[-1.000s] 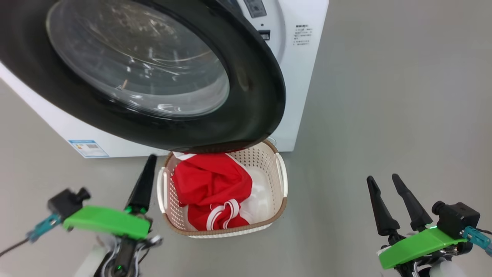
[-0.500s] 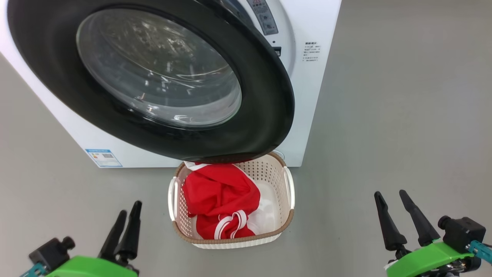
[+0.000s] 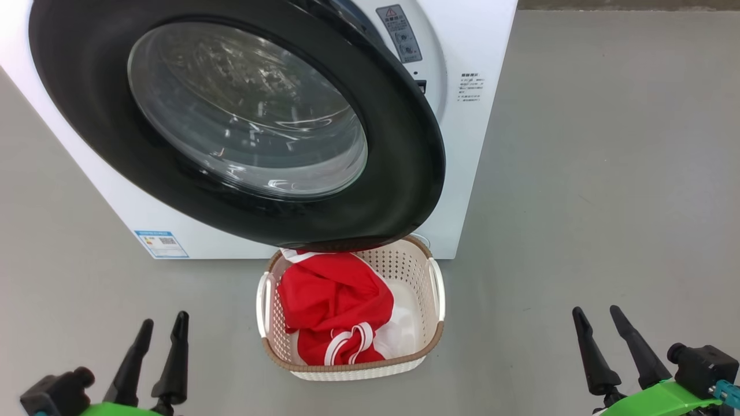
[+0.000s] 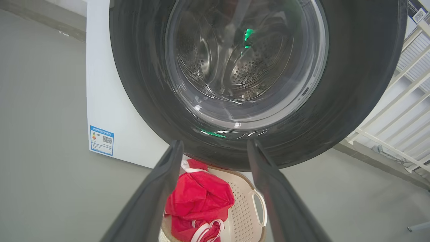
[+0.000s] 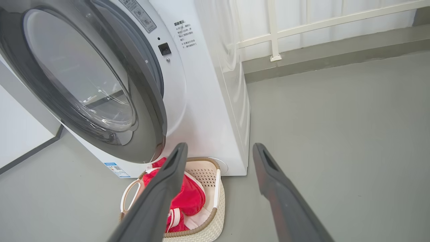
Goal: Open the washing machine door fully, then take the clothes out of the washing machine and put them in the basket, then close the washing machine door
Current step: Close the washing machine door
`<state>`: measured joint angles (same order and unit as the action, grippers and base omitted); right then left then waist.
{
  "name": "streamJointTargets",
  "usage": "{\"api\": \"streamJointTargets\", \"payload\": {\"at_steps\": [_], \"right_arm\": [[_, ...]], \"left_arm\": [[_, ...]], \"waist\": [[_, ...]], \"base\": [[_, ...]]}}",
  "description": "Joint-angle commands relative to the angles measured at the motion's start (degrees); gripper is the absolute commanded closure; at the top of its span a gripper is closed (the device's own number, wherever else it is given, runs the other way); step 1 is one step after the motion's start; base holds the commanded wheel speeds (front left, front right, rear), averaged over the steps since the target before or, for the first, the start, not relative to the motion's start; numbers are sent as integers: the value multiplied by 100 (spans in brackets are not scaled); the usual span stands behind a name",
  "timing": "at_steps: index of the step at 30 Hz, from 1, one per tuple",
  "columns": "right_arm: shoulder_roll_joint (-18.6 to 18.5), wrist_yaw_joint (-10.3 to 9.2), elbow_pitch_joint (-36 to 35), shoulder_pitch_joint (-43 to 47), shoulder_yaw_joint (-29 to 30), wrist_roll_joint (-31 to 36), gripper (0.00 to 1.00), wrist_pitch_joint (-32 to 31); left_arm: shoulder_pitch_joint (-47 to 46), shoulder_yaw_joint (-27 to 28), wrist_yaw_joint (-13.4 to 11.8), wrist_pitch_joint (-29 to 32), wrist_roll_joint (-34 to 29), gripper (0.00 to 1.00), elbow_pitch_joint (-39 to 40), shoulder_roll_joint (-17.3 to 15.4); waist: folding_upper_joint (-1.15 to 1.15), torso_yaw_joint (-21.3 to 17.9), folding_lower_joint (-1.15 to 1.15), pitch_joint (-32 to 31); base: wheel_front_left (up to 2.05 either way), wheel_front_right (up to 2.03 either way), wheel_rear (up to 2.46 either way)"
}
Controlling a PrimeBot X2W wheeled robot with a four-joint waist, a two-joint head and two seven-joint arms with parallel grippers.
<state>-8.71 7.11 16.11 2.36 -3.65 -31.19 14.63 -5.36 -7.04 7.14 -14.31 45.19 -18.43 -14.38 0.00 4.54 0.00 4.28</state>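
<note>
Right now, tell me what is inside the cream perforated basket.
Bright red, white-striped clothes lie in the basket. The black-rimmed door covers its far edge; anything beneath them is hidden.

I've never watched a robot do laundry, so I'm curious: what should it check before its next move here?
1. Clothes in basket: ok.
2. Washing machine door shut: not ok, it stands ajar.
3. Drum free of clothes: cannot tell; no red shows through the door, but reflections hide part.
4. Left jaws open, empty: ok.
5. Right jaws open, empty: ok.
6. Door clears the clothes heaped beneath its lower edge: cannot tell.
</note>
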Motion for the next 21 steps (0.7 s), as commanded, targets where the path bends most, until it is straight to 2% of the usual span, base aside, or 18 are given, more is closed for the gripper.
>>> {"api": "streamJointTargets", "payload": {"at_steps": [1,8,12,16,21], "right_arm": [[-107,37,-156,-9,-56,24,0,37],[-84,37,-255,9,76,28,0,37],[-83,37,-283,23,97,34,0,37],[-86,37,-275,54,100,38,0,37],[-83,37,-269,70,92,47,0,37]], "left_arm": [[37,282,35,-69,-208,0,173,-76],[319,898,35,-69,-1843,0,498,224],[479,1257,35,-69,-2460,0,620,522],[607,1353,35,-69,-2798,0,676,736],[643,1375,35,-69,-2882,0,615,870]], "waist": [[0,-6,0,-3],[0,-27,0,0],[0,-28,0,-16],[0,-2,0,-37],[0,28,0,-30]], "base": [[0,0,0],[0,0,0],[0,0,0],[0,0,0],[0,0,0]]}}
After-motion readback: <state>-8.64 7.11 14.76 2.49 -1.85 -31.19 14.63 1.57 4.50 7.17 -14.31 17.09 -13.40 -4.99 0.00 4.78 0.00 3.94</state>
